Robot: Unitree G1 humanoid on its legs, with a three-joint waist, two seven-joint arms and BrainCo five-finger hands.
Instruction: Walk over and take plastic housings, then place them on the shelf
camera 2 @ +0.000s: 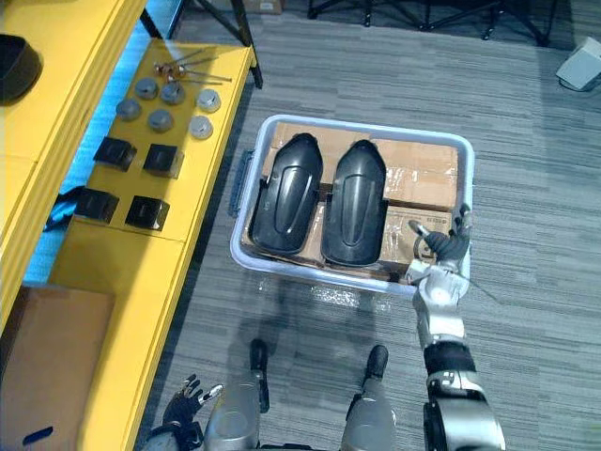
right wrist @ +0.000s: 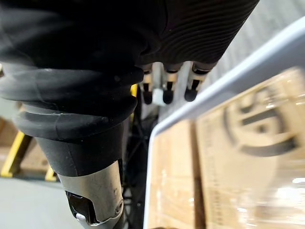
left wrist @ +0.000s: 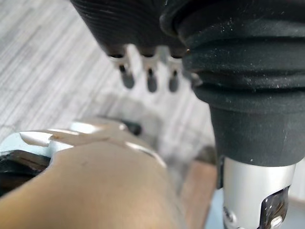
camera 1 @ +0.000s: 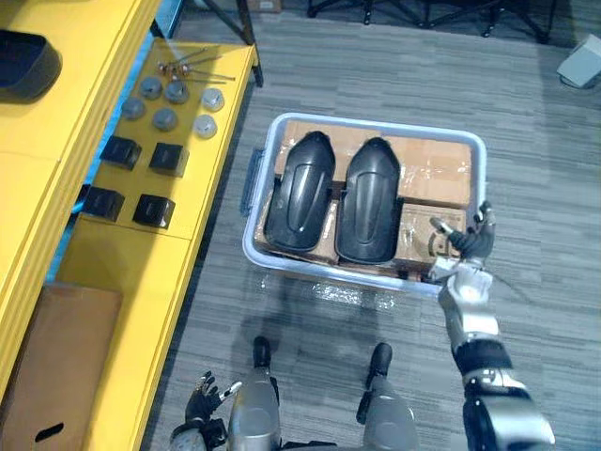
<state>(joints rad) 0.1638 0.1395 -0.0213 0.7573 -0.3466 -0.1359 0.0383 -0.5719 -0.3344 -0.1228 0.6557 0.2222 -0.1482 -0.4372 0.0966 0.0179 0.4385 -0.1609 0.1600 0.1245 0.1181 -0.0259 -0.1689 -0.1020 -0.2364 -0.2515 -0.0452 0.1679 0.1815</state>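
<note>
Overhead: housings in bin | wrist: right hand fingers beside rim

- A workshop or small assembly area is indicated, floored in grey carpet.
- A long yellow shelf is seen at the left, where parts are laid out in rows: grey discs, black blocks and thin metal rods.
- A brown carton is kept on the same shelf, nearer the camera.
- Two dark housings are stored in a pale bin on the floor, bedded on taped cartons.
- Black stand legs are visible at the far edge.
</note>
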